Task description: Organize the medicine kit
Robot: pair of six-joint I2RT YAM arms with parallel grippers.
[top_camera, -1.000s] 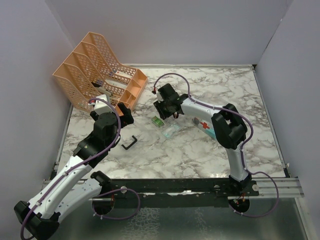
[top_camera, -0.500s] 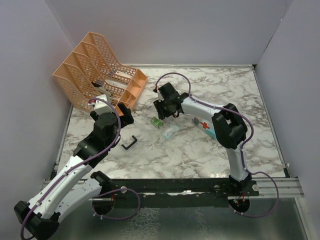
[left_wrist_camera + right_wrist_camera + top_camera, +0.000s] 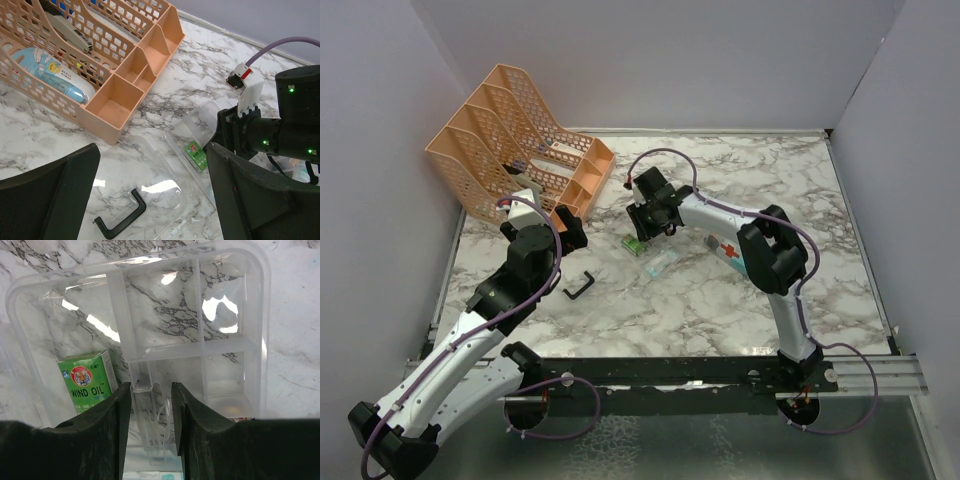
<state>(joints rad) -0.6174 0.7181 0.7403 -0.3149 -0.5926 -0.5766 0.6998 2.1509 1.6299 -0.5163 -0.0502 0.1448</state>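
Clear medicine kit tray (image 3: 165, 352) holds one green box (image 3: 87, 380).

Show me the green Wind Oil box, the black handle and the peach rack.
green Wind Oil box (image 3: 86, 377), right wrist view, front label.
black handle (image 3: 126, 220), left wrist view, long bar.
peach rack (image 3: 480, 150), top external view, mesh wall.

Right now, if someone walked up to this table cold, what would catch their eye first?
Probably the peach mesh rack at the far left. Then the right pincer mid-table, closing around a divider of the clear divided tray, with a green Wind Oil box in the compartment beside it. A black handle lies loose on the marble table to its left.
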